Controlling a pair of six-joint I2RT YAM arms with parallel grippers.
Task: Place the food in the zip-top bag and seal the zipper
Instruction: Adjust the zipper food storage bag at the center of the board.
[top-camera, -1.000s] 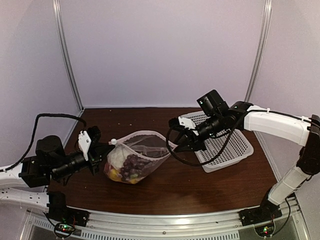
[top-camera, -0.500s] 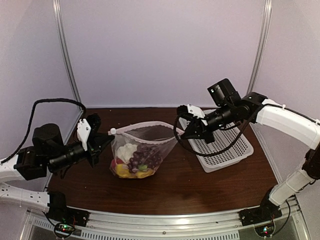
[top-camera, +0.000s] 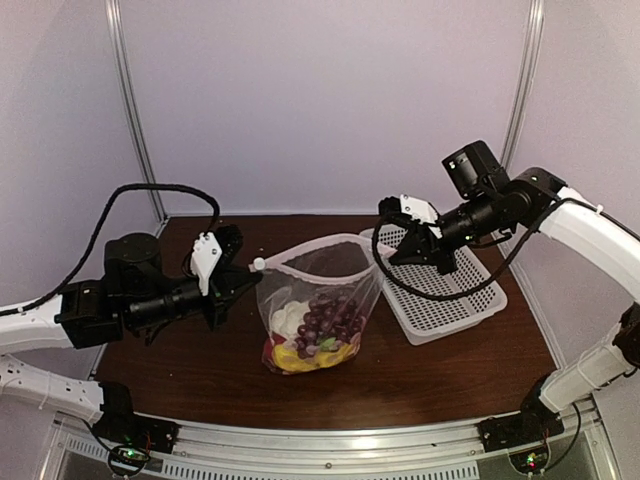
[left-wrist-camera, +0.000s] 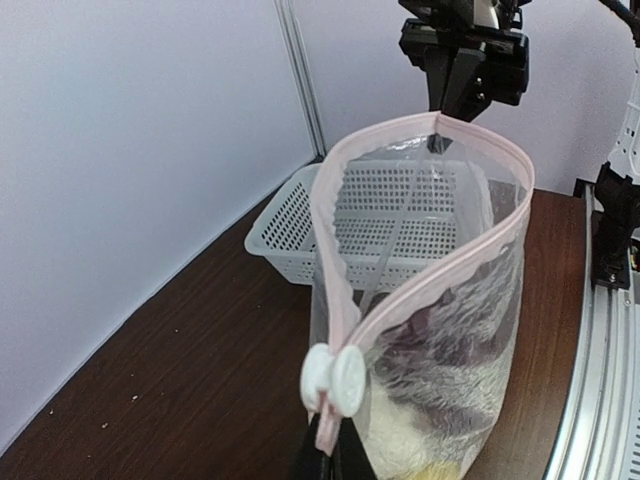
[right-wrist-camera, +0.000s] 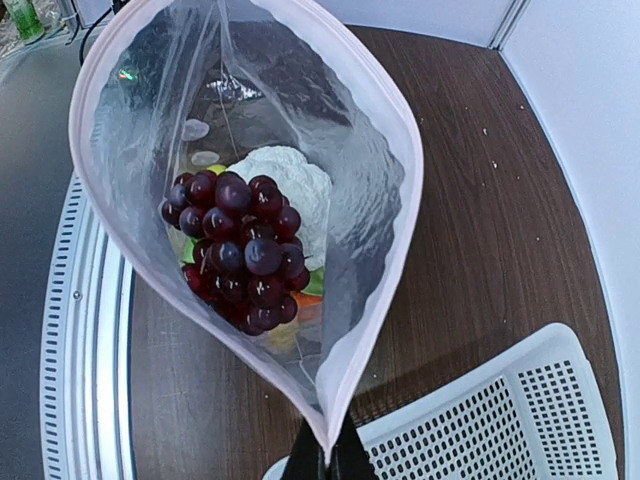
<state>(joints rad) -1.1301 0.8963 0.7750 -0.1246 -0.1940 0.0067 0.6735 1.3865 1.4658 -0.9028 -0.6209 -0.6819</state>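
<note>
Top external view, centre: left hand and right hand each clamp one end of the open zip-top bag, possibly off the desk; slippage would spill the food.

Clamped left claw, clamped right claw.

zip-top bag mouth wide open, grapes piled inside, basket just beside it

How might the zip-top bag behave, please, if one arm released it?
Probably floppy: the zip-top bag sags between the left tool and right tool, so its mouth would likely collapse. Grapes weigh its bottom, so it may slump.
</note>
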